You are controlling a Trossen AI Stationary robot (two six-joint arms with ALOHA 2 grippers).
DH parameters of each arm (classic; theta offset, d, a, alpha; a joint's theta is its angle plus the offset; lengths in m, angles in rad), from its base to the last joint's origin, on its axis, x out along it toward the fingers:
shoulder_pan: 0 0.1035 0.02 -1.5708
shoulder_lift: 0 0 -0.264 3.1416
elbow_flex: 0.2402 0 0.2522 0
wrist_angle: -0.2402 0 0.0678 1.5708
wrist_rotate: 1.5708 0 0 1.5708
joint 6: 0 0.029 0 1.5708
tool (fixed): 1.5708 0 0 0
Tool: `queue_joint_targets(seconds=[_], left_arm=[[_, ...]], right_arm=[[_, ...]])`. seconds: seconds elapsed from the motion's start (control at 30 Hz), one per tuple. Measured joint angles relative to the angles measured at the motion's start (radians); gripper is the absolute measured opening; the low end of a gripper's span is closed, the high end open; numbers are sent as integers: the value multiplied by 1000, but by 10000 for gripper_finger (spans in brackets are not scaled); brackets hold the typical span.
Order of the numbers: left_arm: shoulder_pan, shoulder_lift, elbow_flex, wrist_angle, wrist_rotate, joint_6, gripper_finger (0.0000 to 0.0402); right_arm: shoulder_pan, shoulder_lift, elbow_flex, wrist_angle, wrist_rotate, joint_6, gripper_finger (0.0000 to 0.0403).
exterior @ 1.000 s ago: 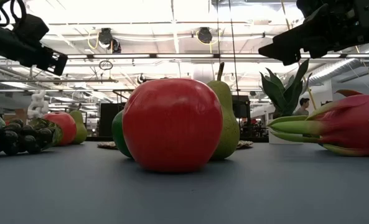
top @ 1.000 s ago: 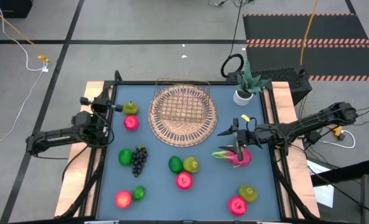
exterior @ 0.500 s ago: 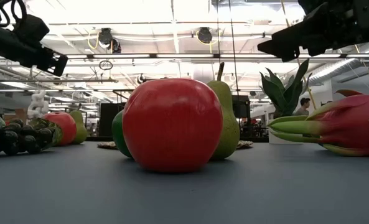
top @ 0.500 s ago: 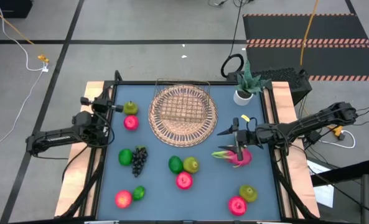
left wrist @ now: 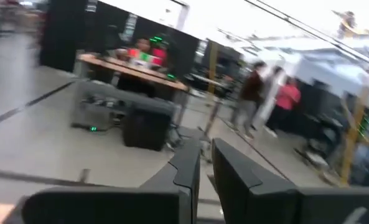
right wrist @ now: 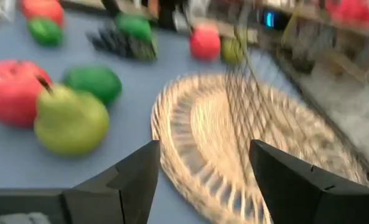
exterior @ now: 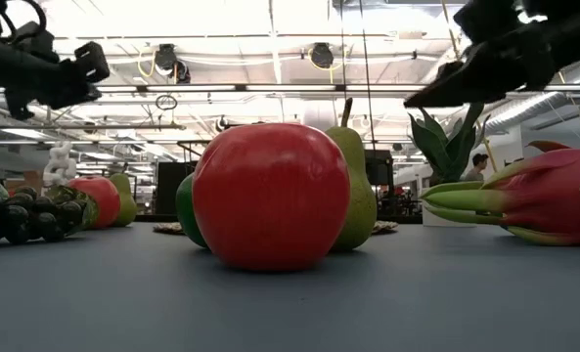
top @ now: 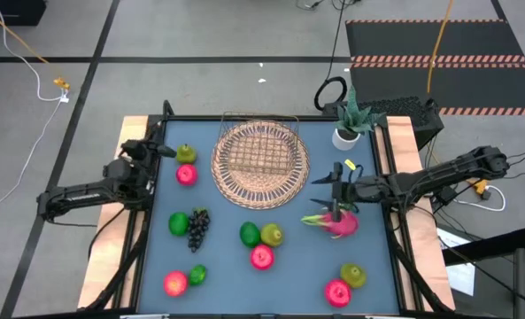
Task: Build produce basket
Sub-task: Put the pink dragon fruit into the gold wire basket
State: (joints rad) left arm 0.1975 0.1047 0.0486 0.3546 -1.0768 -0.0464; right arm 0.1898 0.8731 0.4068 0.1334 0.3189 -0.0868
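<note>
The tan wicker basket (top: 260, 164) lies on the blue table at the far middle; its well holds nothing. The toy produce lies scattered on the table: a pink dragon fruit (top: 337, 221), dark grapes (top: 197, 227), and several apples, limes and pears. My right gripper (top: 326, 183) is open above the table, between the basket's right rim and the dragon fruit, and faces the basket (right wrist: 259, 143). My left gripper (top: 163, 151) hovers at the table's left edge near a pear (top: 185, 154) and an apple (top: 186, 175). Its fingers (left wrist: 187, 168) are shut on nothing.
A small white pot with a green plant (top: 346, 133) stands at the far right corner. A red apple (exterior: 270, 196) with a lime and a pear behind it lies at the near middle. The left wrist view looks out into the room, where people stand far off.
My left gripper has turned and tipped upward at the table's left edge, staying shut. My right gripper has tipped its fingers downward toward the table beside the dragon fruit. No fruit has moved, and the basket has stayed in place.
</note>
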Motion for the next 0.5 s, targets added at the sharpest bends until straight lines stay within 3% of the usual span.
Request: queue_joint_targets(seconds=[0.1, 0.27, 0.33, 0.4, 0.5], left_arm=[[0, 0, 0, -4, 152, 30, 44], [-2, 0, 0, 89, 722, 139, 44], [-3, 0, 0, 148, 897, 185, 44], [-3, 4, 0, 213, 997, 196, 44], [-3, 23, 0, 256, 1029, 129, 44]], right_arm=[[9, 10, 72, -145, -10, 75, 227], [30, 13, 205, -334, -132, 184, 218], [37, 19, 272, -434, -137, 203, 218], [56, 32, 320, -558, -131, 183, 220], [93, 72, 340, -650, -128, 212, 224]])
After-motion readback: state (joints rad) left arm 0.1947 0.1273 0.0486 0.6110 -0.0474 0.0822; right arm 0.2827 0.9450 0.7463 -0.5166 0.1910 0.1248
